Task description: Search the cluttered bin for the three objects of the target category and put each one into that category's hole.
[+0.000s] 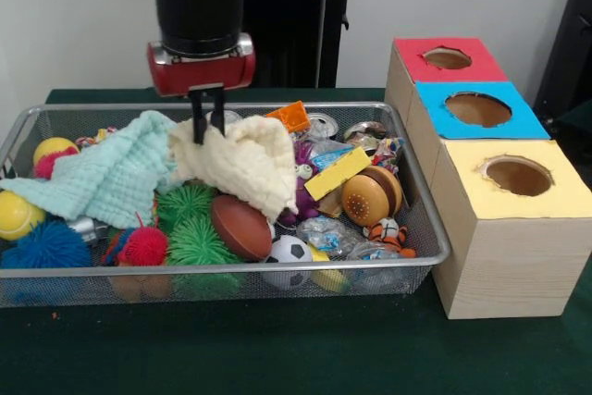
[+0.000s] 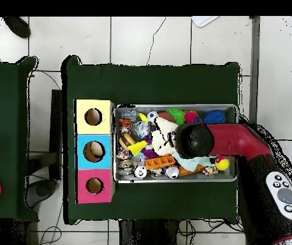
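- Silver mesh of the cluttered bin (image 1: 421,193) holds toys and cloths on the green table (image 1: 277,349).
- Gripper (image 1: 208,133) hangs over the bin's middle, its narrowly parted fingers pinching the cream cloth (image 1: 242,162) beside a mint cloth (image 1: 116,176).
- One orange-tan lumpy object (image 1: 139,286) lies at the bin's near wall, well apart from the gripper.
- Red-topped hole (image 1: 448,58) sits far right.

Cloths (image 1: 231,159) over crowded bin (image 1: 421,219); holes (image 1: 448,58) unobstructed.
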You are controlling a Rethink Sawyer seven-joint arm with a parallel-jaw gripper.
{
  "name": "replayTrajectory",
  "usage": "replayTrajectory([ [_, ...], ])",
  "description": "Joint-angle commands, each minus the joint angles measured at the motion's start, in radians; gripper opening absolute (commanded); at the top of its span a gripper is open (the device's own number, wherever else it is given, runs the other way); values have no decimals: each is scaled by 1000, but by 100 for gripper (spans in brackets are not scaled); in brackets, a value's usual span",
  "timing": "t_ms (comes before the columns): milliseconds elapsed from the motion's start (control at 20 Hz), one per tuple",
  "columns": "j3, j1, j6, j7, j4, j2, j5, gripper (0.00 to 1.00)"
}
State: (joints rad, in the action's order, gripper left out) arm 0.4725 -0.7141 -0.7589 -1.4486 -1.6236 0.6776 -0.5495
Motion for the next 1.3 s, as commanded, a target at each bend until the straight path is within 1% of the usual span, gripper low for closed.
replayTrajectory([
  [50,132,-47,-178,486,148,-37,-91,0],
  [100,138,-48,-175,492,152,-46,-95,0],
  [200,150,-58,-151,489,137,-52,-91,0],
  [250,143,-54,-163,505,133,-51,-107,0],
  [300,142,-56,-159,501,119,-49,-106,100],
  [500,159,-66,-89,459,82,-53,-90,100],
  [550,162,-66,-65,432,66,-54,-79,100],
  [650,137,-44,-70,347,40,-49,-56,100],
  [800,132,-24,-57,221,-31,-44,7,100],
  [950,124,1,-10,77,-108,-35,82,100],
  [1100,104,43,84,-48,-159,-30,137,100],
  [1300,34,131,186,-153,-174,-28,157,100],
])
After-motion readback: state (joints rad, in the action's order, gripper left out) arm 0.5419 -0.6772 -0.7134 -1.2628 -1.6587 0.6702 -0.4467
